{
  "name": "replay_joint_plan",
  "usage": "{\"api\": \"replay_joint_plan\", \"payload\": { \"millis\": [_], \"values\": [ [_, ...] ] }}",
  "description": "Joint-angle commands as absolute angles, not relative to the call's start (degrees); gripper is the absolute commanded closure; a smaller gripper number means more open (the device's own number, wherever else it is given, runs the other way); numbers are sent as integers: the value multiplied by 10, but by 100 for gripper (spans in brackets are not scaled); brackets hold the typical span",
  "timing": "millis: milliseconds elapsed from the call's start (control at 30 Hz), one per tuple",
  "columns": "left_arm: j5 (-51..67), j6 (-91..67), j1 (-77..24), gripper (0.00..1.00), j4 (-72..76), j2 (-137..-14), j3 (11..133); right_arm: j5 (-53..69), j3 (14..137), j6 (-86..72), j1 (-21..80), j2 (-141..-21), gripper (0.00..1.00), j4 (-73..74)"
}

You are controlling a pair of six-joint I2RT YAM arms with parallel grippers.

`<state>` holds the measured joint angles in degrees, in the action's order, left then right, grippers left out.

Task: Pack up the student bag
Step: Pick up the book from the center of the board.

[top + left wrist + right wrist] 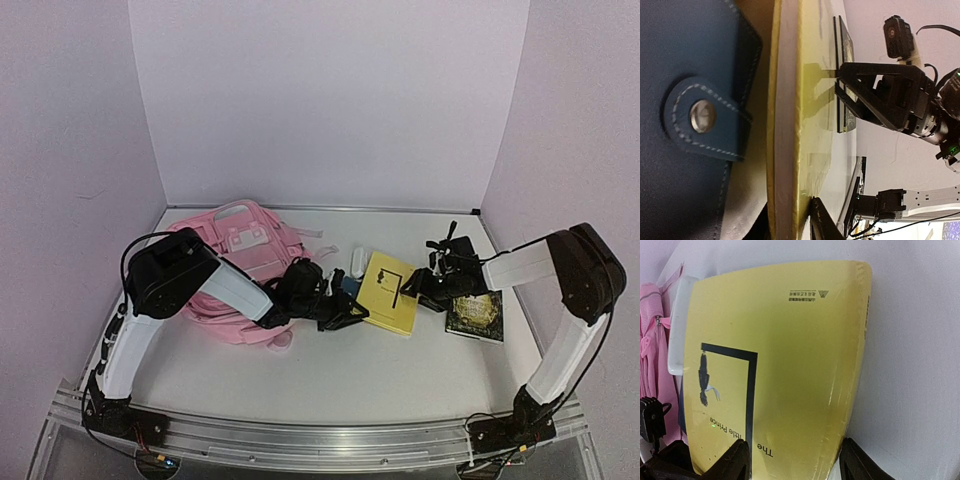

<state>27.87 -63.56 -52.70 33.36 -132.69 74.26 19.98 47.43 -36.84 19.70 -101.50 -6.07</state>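
white table [330, 370]: student bag [250, 245] flat, long axis near-far, handle [237, 208] far end.

Left end effector [352, 316] faces parted right end effector [406, 292].

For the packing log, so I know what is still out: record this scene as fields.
bag: student bag, back left of the table
loose items: yellow book, dark book, blue snap case, white object
left gripper: at the yellow book's left edge, grip unclear
right gripper: jaws apart at the yellow book's right edge
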Motion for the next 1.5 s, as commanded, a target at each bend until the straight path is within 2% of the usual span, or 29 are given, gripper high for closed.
{"api": "replay_joint_plan", "payload": {
  "millis": [0,167,333,400,533,600,633,767,933,1067,1233,1300,1467],
  "values": [
    [245,-599,-523,86,374,-1274,748,206,438,-387,212,-1018,39,6],
    [256,-599,-523,98,414,-1246,728,184,430,-401,212,-982,39,5],
    [303,-598,-519,100,425,-1223,723,150,425,-414,212,-902,36,5],
    [320,-584,-514,100,411,-1203,713,141,426,-407,212,-846,31,7],
    [371,-513,-501,100,321,-1137,703,142,438,-369,212,-753,13,14],
    [406,-480,-494,100,266,-1098,700,170,452,-338,212,-728,4,24],
    [426,-457,-493,100,239,-1082,701,189,463,-320,212,-722,2,30],
    [487,-363,-483,100,96,-1013,710,281,514,-255,212,-725,2,69],
    [608,-320,-441,100,34,-955,693,341,565,-196,212,-746,2,128],
    [666,-237,-427,100,-79,-927,707,452,577,-182,212,-768,2,134],
    [686,-173,-421,100,-159,-914,723,567,580,-172,215,-778,6,134],
    [692,-157,-419,100,-180,-915,732,596,582,-170,221,-779,13,133],
    [703,-124,-418,100,-217,-924,761,662,583,-178,233,-796,39,129]
  ]
}}
